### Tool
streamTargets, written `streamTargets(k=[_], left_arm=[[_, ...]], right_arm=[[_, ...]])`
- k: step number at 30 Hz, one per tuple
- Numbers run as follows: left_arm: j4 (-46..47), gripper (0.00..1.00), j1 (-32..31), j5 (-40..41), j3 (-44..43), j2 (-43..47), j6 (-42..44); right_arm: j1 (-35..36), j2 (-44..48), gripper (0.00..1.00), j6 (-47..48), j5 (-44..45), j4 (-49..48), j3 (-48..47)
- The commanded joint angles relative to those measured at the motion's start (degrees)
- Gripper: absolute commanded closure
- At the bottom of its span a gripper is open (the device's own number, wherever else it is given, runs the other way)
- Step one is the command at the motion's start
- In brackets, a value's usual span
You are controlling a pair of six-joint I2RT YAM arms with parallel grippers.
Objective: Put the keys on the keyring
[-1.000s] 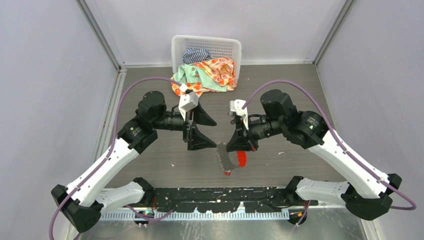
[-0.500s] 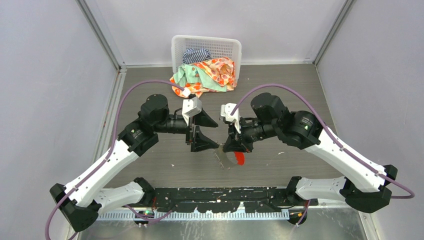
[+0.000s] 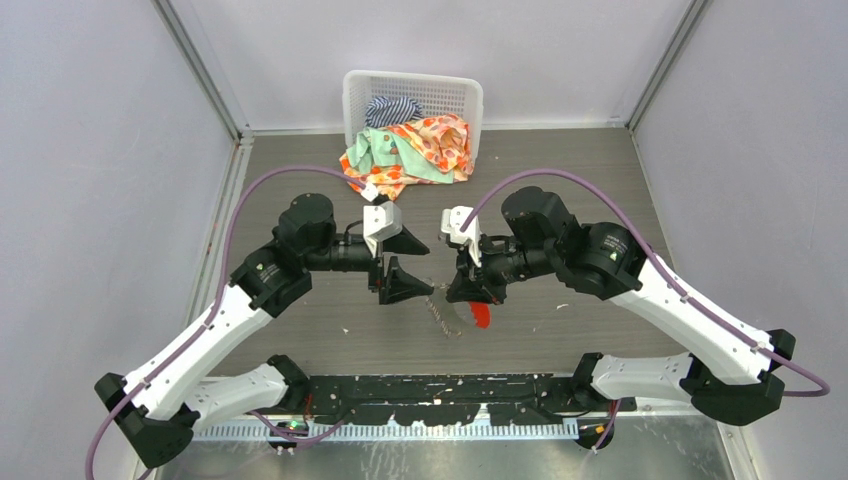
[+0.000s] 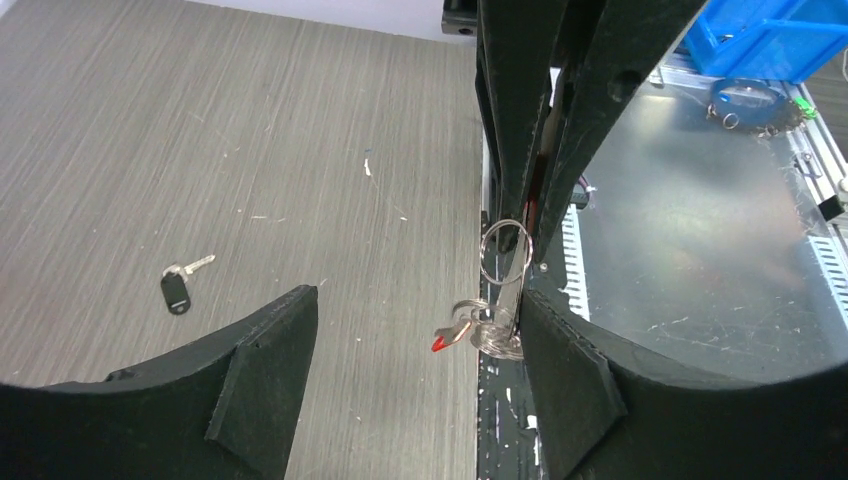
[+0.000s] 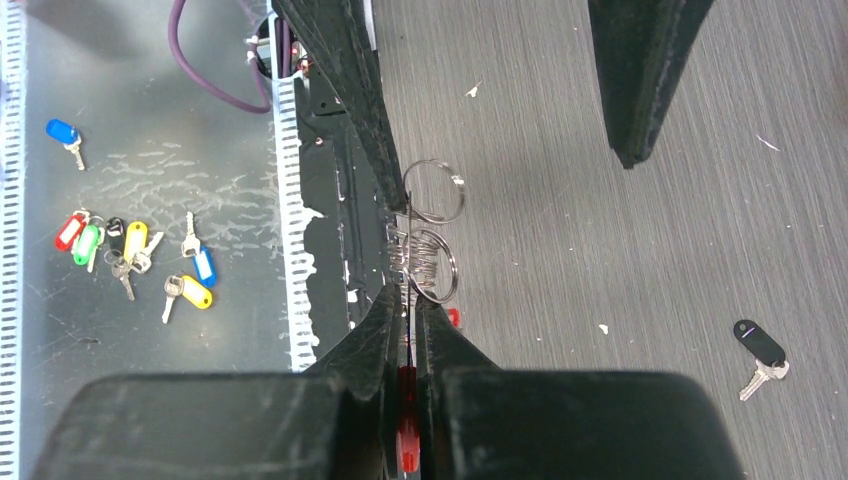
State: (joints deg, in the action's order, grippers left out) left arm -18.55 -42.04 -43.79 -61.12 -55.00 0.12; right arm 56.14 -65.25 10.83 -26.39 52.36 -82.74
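Note:
My right gripper (image 5: 407,310) is shut on the red tag (image 5: 405,425) of the keyring (image 5: 428,262), which it holds up above the table's near edge. The ring's silvery pieces (image 4: 495,325) hang down with a small red-headed key (image 4: 445,341) at their lower end. My left gripper (image 4: 418,296) is open. The bunch hangs just beyond its jaws, close beside the right finger (image 4: 570,390). From above, the left gripper (image 3: 420,262) faces the right gripper (image 3: 470,293) over the keyring (image 3: 447,315). A black-headed key (image 4: 175,290) lies loose on the table, also seen as the black key (image 5: 760,345).
A white basket (image 3: 412,80) with coloured cloths (image 3: 410,150) spilling out stands at the back. Spare keys with coloured tags (image 5: 130,255) lie on the metal shelf below the table edge. A blue bin (image 4: 770,40) sits beyond it.
The right arm carried the keyring a little left, then held still. The left gripper moved toward it and narrowed its jaws, and the bunch now hangs just beyond them.

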Motion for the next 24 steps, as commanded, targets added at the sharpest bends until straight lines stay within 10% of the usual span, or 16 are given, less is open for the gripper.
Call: streamTargets(k=[1,24], left_arm=[[-1.2,0.26,-0.2,2.5,-0.1,2.4,1.3],[0.1,0.28,-1.8,-4.6,-2.0,0.8,8.7]], right_arm=[[0.2,2.0,0.99,0.6,0.0,-1.4,-2.0],[0.5,-1.7,0.99,-2.5,-0.2,-2.6,-2.8]])
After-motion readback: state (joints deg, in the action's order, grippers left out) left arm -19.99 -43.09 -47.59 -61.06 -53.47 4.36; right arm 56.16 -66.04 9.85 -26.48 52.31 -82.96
